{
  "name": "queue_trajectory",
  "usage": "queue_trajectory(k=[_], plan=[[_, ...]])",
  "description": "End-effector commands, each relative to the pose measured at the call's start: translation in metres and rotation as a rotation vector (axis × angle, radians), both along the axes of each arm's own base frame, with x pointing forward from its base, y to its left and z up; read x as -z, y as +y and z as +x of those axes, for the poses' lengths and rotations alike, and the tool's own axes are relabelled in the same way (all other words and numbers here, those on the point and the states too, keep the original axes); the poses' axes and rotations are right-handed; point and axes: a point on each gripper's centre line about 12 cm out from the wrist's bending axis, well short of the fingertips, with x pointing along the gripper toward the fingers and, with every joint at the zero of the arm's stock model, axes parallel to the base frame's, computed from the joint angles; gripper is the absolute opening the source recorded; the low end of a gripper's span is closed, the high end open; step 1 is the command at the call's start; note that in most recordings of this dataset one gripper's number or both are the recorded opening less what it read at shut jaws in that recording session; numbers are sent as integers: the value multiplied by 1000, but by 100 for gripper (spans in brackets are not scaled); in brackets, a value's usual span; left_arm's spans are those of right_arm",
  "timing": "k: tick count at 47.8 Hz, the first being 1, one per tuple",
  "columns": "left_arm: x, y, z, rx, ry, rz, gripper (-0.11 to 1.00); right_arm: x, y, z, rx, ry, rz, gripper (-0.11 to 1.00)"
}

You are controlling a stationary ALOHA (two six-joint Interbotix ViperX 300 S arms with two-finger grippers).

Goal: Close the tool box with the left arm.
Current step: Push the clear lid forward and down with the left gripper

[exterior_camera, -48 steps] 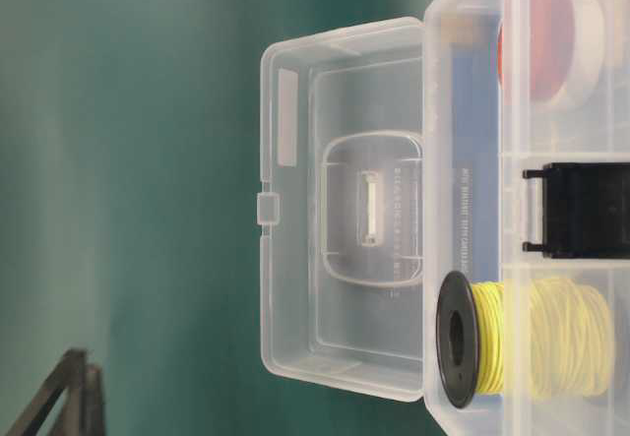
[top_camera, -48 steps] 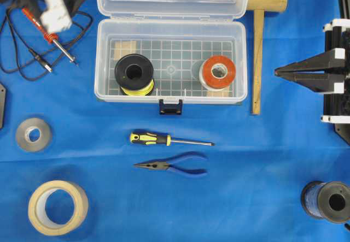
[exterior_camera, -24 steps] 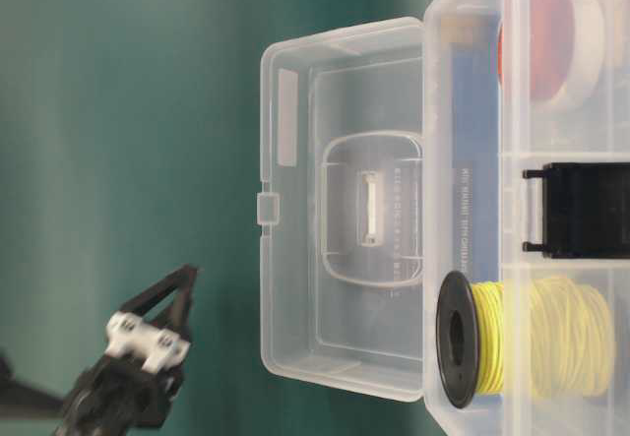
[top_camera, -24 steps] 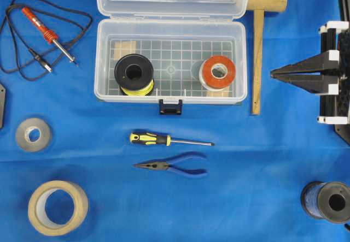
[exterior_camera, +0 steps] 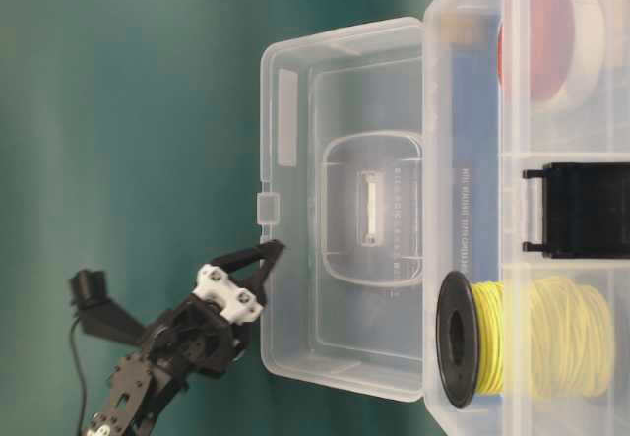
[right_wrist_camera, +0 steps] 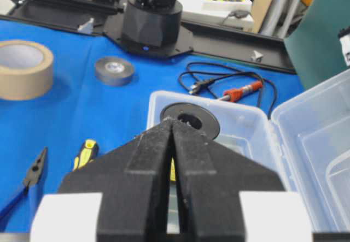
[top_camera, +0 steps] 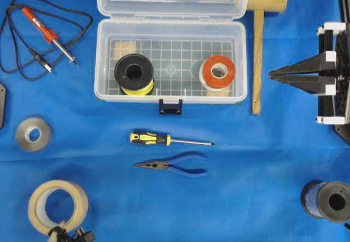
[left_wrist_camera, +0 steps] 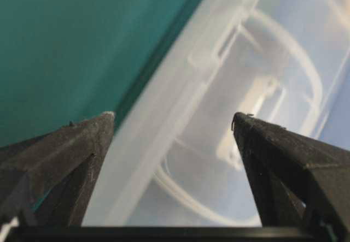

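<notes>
left pincer (exterior_camera: 258, 264) up beside the free edge of the raised lid (exterior_camera: 340, 205), fingers spread wide, nothing between them. wrist view: the lid rim runs up between the two black fingertips (left_wrist_camera: 87, 138), not clearly touching either. in the overhead view only a scrap of the left arm shows at the bottom edge.

tool box (top_camera: 170, 62) sits at top centre of the blue table (top_camera: 219, 198), base open. inside: yellow wire spool (top_camera: 133, 74) on the left, orange-capped spool (top_camera: 217, 72) on the right. black latch (top_camera: 170, 106) hangs at the front wall, unfastened. lid stands back behind the hinge.

right pincer (top_camera: 272, 76) parked right of the box, fingers pressed together, empty.

step in hand (judgement): approach to the lid; the closing push not begun. next move calls for getting a finger behind the lid's far face and sweeping it forward over the hinge, down onto the base. both spools look low enough to clear, though i cannot confirm this.
</notes>
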Motion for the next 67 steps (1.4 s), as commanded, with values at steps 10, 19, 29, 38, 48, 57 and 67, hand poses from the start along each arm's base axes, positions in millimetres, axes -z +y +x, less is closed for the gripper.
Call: queue_trajectory(k=[10,19,29,38,48,57,67], plan=[[-7,-5,4,23,62,-40,93,-3,0,2,1,-6,-2,0],[-14,-26,12,74,83,-53,93,-3,0,2,1,-6,-2,0],[-34,-54,13,126,83,-57,93,-3,0,2,1,-5,-2,0],[-45,-82,4,144,72,-89,93,-3,0,2,1,-6,-2,0],[-39,-118,-6,172,64,-143,93,-3,0,2,1,-8,-3,0],[-31,-157,-14,232,63,-179,93,-4,0,2,1,-14,-5,0],[-20,-201,-25,252,42,-281,93,-4,0,2,1,-12,-5,0]])
